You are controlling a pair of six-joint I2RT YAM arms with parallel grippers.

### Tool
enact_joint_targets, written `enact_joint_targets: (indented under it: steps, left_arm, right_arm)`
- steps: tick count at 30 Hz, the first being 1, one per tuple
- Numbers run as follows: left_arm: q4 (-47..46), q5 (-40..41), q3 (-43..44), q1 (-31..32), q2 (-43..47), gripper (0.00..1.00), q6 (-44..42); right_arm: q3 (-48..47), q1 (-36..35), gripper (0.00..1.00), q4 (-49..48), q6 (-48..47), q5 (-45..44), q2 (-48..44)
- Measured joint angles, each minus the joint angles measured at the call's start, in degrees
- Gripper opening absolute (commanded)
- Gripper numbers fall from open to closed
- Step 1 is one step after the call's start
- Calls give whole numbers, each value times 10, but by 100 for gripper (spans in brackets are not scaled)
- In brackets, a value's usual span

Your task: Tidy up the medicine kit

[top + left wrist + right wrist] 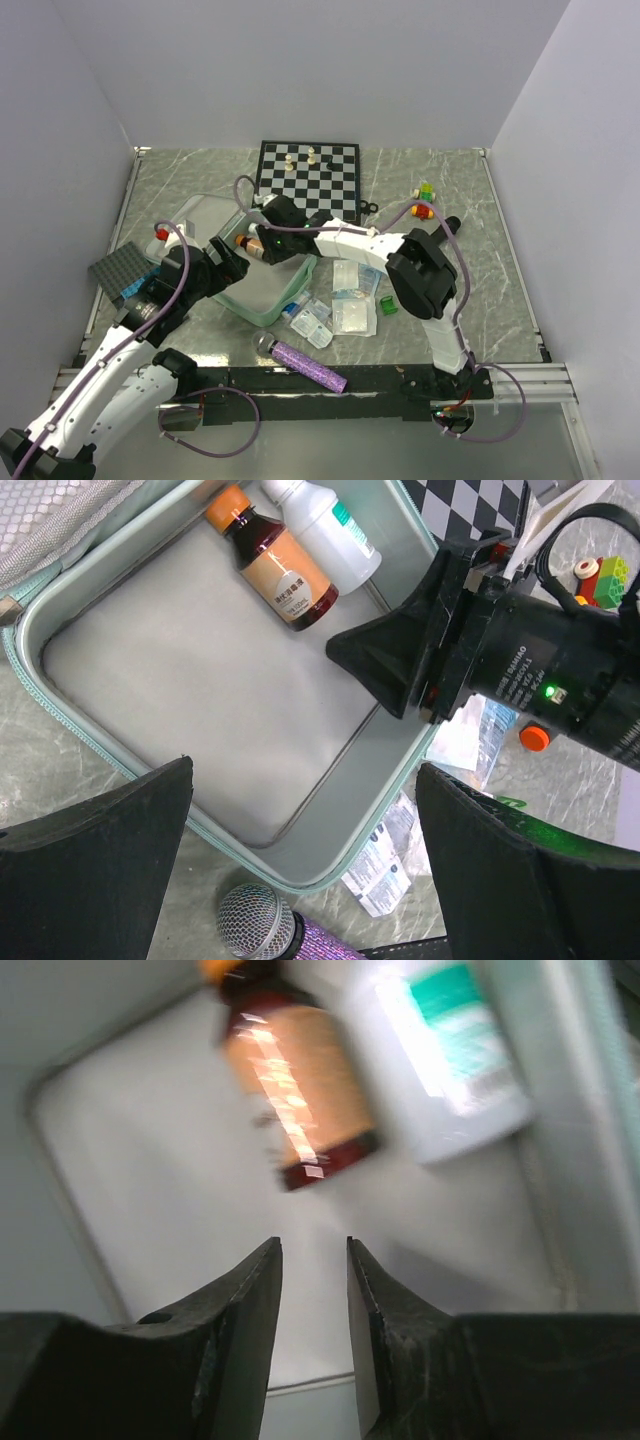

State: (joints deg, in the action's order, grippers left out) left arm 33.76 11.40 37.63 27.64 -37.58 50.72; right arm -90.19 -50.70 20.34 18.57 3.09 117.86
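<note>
- Closest to the top camera, a purple microphone (300, 362) lies by the worktop's near edge.
- Just behind the microphone, the medicine kit (245, 312) lies open left of centre, with its lid (205, 212) thrown back toward the left edge.
- Flat packets (350, 300) lie on the worktop just beside the kit's right wall. A chessboard (308, 178) sits at the far edge.
- The right gripper (250, 240) reaches into the kit's far end, and the left gripper (225, 262) hangs over its near left part.
- From the left wrist, the left gripper (300, 810) is spread wide and empty above the kit's bare grey floor (200, 700).
- A brown bottle (280, 565) and a white bottle (325, 525) lie touching in the kit's far corner. The right gripper (350, 650) hangs just beside them and touches neither.
- From the right wrist, the picture is blurred. The right gripper (315, 1250) shows a narrow gap between its jaws with nothing in it.
- The brown bottle (300, 1090) lies just ahead of those jaws, and the white bottle (455, 1050) lies to its right.
- My judgement is that the bottles are in place and packing is partly done, since the packets are still outside the kit.
- The next move probably calls for the right arm to rise clear of the kit's wall and go for a packet. Packets this flat need a low pinch at one edge.
- The free floor toward the near wall looks like the natural spot for them.
</note>
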Motion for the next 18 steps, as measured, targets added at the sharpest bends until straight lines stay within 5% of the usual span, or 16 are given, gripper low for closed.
enact_joint_targets:
  steps: [18]
  left_arm:
    - [0, 0, 0, 0, 13, 97, 0]
  right_arm:
    - [-154, -16, 38, 30, 32, 30, 116]
